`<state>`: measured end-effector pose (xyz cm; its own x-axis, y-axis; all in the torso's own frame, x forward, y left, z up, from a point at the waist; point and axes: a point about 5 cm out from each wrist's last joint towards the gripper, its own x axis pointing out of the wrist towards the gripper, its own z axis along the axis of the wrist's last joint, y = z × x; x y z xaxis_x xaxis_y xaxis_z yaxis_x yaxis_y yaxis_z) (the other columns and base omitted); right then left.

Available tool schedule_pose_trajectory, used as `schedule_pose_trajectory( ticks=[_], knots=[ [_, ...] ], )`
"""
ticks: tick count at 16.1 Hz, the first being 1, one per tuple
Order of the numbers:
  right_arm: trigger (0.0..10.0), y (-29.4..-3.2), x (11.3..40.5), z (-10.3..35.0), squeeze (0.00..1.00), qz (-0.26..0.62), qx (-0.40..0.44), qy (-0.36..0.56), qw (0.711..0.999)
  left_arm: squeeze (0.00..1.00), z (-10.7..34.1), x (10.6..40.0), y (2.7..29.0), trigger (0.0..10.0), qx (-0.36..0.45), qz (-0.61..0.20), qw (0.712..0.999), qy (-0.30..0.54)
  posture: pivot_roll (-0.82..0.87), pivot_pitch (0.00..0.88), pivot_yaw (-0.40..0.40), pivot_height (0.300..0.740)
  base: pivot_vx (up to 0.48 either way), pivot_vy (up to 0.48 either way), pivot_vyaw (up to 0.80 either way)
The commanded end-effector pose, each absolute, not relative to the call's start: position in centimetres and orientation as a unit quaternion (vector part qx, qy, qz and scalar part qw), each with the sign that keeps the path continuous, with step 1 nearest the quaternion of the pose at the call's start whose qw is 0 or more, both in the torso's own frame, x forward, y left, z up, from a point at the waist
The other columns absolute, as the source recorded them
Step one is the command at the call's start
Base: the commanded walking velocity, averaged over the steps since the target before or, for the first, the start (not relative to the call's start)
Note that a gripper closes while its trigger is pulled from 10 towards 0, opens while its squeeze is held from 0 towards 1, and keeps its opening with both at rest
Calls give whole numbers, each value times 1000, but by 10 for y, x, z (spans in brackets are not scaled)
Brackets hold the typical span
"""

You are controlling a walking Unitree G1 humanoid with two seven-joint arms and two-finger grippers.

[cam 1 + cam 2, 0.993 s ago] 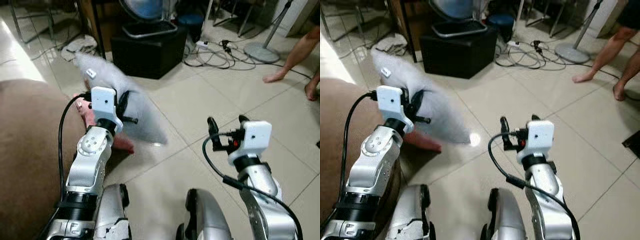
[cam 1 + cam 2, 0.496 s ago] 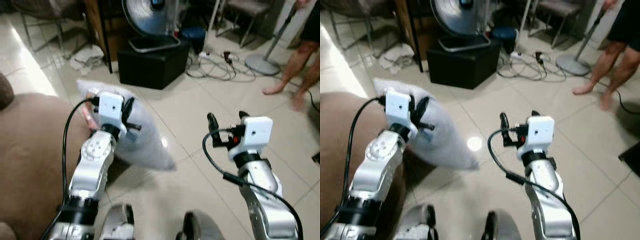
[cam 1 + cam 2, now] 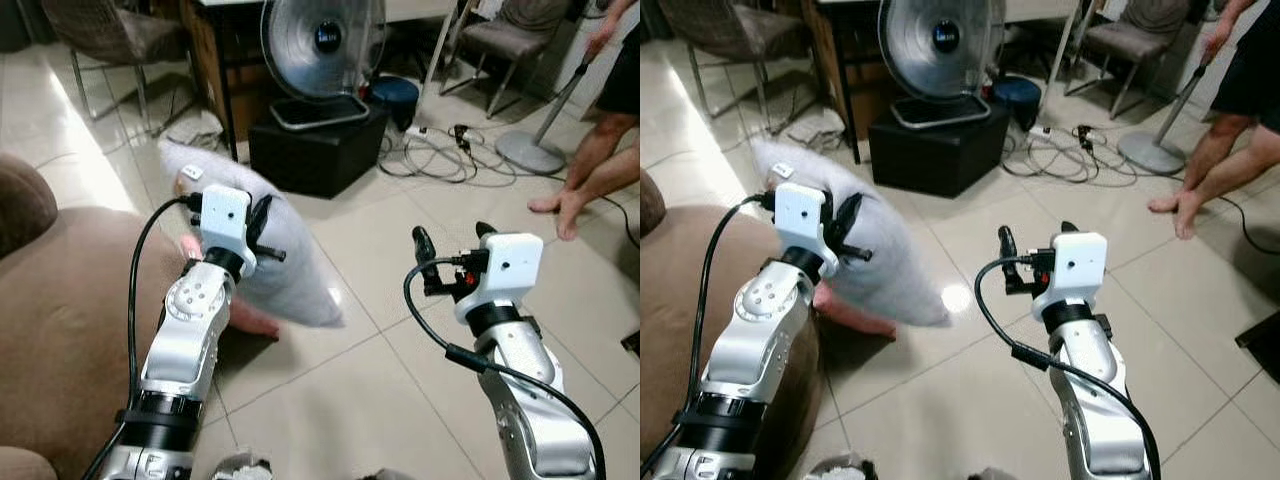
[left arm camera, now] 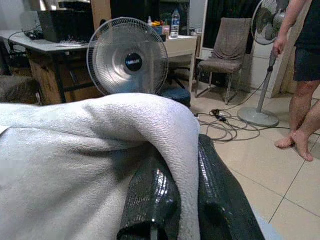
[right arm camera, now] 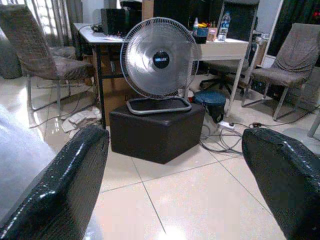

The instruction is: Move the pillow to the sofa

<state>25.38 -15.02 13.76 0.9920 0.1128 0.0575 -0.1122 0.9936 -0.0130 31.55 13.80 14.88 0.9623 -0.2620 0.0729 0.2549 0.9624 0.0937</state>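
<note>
No wording can be made out anywhere. The fan [image 5: 160,59] carries a pale mark on its dark hub badge, and the pillow [image 3: 270,250] has a small white tag [image 3: 192,173], both too small to read.

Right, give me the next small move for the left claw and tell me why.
Probably swing the left claw further toward the robot's left, over the brown sofa, before letting go. It is shut on the grey pillow, fabric pinched between its fingers, and most of the pillow hangs over the tiled floor beside the sofa's edge. The right claw is open and free.
</note>
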Motion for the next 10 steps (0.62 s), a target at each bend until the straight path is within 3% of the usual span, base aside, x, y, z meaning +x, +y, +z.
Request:
schedule_pose_trajectory(
  ticks=[1, 2, 5, 10],
  knots=[
    [10000, -152, 253, 128, 0, 62, -19, -1, 998, 0, 160, 319, 132, 10000, 56, -139, 986, -70, 47, 0, -77, 740, 0, 0, 0],
    [10000, -150, 252, 124, 0, 81, -35, 10, 996, 0, 159, 320, 132, 10000, 83, -134, 985, -72, 48, 0, -79, 740, 0, 0, 0],
    [10000, -138, 245, 111, 0, 152, -78, 45, 984, 0, 160, 322, 137, 10000, 94, -119, 986, -76, 48, 1, -83, 740, 0, 0, 800],
    [10000, -137, 242, 101, 0, 198, -67, 64, 976, 0, 165, 320, 136, 10000, 105, -126, 983, -87, 64, 4, -90, 740, 333, 0, 800]
  ],
)
